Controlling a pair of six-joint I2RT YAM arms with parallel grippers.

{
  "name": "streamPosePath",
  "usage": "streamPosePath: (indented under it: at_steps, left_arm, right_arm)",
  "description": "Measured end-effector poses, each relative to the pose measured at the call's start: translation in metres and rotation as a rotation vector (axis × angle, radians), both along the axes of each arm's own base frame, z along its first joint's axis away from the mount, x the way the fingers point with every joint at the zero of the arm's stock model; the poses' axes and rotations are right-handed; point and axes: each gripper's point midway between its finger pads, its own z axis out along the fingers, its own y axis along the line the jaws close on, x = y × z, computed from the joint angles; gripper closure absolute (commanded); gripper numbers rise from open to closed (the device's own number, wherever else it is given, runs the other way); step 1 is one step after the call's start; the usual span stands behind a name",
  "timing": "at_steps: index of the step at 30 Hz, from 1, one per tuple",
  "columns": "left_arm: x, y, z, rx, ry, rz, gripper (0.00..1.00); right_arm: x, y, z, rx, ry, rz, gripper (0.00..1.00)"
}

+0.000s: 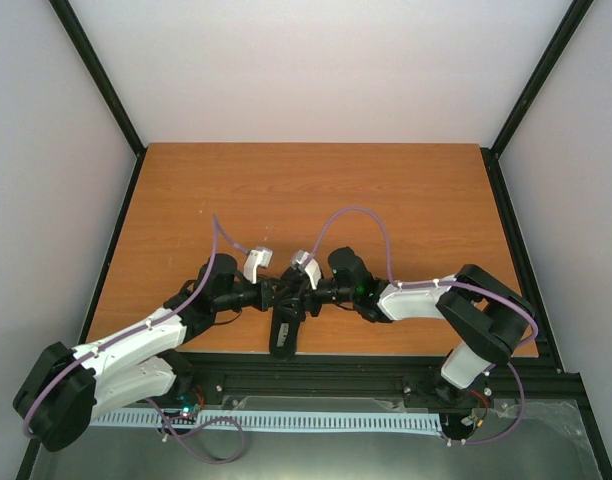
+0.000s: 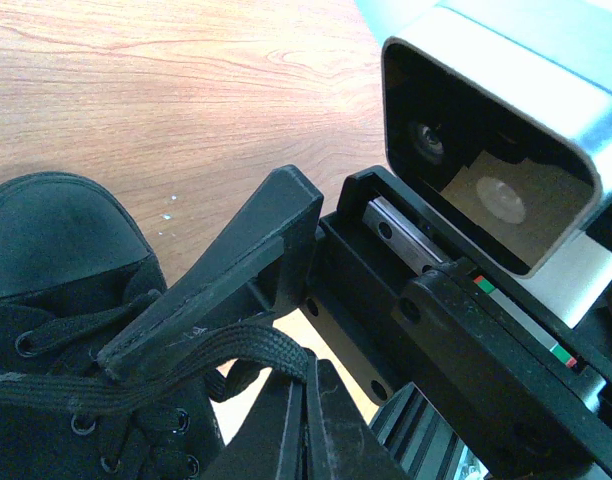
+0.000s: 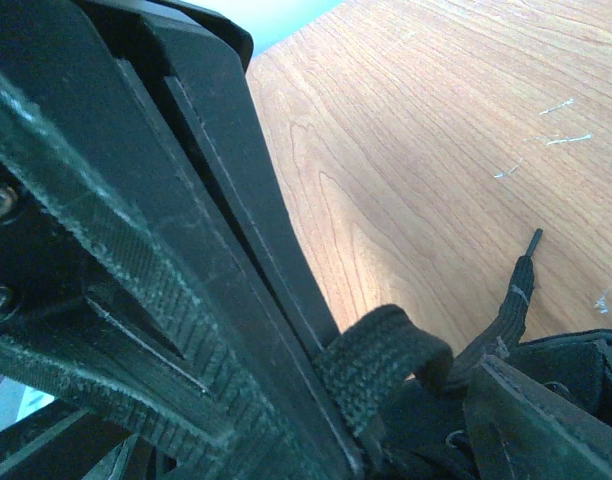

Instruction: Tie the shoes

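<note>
Sitting at 6 o'clock on the table (image 1: 316, 190), close to its near edge and between the two arms, the black shoe (image 1: 282, 335) has one lace (image 2: 46, 392) drawn out sideways. The left gripper (image 2: 306, 378) is pinched tight on that lace, jaws fully together. The right gripper (image 1: 302, 293), just at 3 o'clock of the left one, stands wide and clamps nothing, with a lace loop draped over one finger (image 3: 236, 250) and a loose lace end (image 3: 531, 242) on the wood.
</note>
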Motion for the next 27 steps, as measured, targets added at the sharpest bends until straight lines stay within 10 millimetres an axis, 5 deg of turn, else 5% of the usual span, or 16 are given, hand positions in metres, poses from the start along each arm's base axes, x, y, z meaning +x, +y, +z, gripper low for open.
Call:
streamPosePath:
  at_steps: [18, 27]
  left_arm:
    - [0.000, 0.004, 0.002, -0.001, 0.008, 0.014, 0.99]
    - [-0.004, 0.003, 0.000, 0.002, 0.026, -0.002, 0.99]
  right_arm:
    - [0.008, 0.008, 0.004, 0.023, -0.142, -0.006, 0.17]
    - [-0.006, 0.014, 0.005, 0.040, -0.158, 0.099, 0.48]
